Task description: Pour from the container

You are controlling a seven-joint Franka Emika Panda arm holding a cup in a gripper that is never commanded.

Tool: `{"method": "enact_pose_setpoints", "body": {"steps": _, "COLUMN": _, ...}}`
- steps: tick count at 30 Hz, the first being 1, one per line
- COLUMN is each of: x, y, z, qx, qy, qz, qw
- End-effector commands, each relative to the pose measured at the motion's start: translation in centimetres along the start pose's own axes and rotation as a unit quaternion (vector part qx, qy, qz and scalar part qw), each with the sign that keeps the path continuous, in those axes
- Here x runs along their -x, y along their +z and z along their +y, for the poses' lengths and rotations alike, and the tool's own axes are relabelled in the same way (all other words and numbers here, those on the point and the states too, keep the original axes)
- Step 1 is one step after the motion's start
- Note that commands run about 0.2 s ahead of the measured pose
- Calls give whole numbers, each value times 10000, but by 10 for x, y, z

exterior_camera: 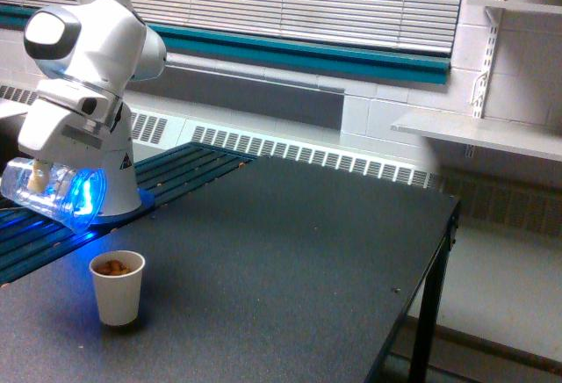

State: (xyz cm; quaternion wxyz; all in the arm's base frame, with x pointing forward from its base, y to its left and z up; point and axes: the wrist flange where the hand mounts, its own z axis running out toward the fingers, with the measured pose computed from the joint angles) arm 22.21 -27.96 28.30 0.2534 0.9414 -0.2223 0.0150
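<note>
1 exterior view — angled down across table (290, 251).

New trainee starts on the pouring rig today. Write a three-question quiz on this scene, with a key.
1. True or false: the clear jar stands upright on the table.
2. What does the paper cup hold? A) nothing B) brown pieces C) blue liquid
3. Fill in: in the exterior view, the cup stands on the table, lower than the jar and a little to its ____.

Key
1. False. The gripper holds the jar tipped on its side, off the table.
2. B. Brown pieces show at the cup's mouth.
3. Right.
</note>
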Motion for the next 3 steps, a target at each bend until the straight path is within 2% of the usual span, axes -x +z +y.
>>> {"method": "enact_pose_setpoints", "body": {"steps": 1, "x": -2, "y": -3, "z": -5, "qx": -61, "qy": -37, "qz": 26, "qw": 10000}}
{"method": "enact_pose_setpoints", "body": {"steps": 3, "x": -2, "y": -4, "z": -5, "qx": -82, "qy": -25, "qz": 45, "qw": 10000}}
